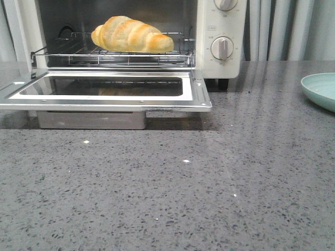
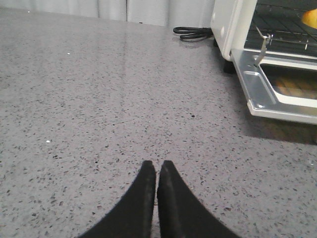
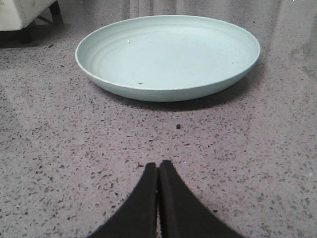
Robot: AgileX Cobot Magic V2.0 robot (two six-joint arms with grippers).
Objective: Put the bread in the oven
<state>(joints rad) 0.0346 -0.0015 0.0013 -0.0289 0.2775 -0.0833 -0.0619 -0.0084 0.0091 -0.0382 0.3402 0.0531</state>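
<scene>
Bread [image 1: 132, 35] lay on the wire rack [image 1: 112, 54] inside the oven [image 1: 220, 31] when I checked the front camera, resting toward the middle of the rack with one tapered end pointing right. The oven stood at the left of the grey speckled table [image 1: 172, 188], its glass door [image 1: 104, 90] dropped flat and open toward me. Two round knobs [image 1: 222, 48] sat on the cream panel to the right of the cavity. Neither arm showed in that front view.

On my left wrist camera, the left gripper [image 2: 157, 174] hung over bare table well apart from the oven, its black fingers [image 2: 141, 198] pressed together with nothing between them. I could see the open door's corner and a small yellow sliver at the frame edge, probably the bread, though too little showed to be sure. A black cord [image 2: 190, 32] lay behind the oven.

Farther right, a pale green plate [image 3: 168, 52] sat on the table, only its rim [image 1: 320, 90] reaching into the front view. My right gripper [image 3: 158, 173] was near the plate but not touching it, fingers closed and holding nothing.
</scene>
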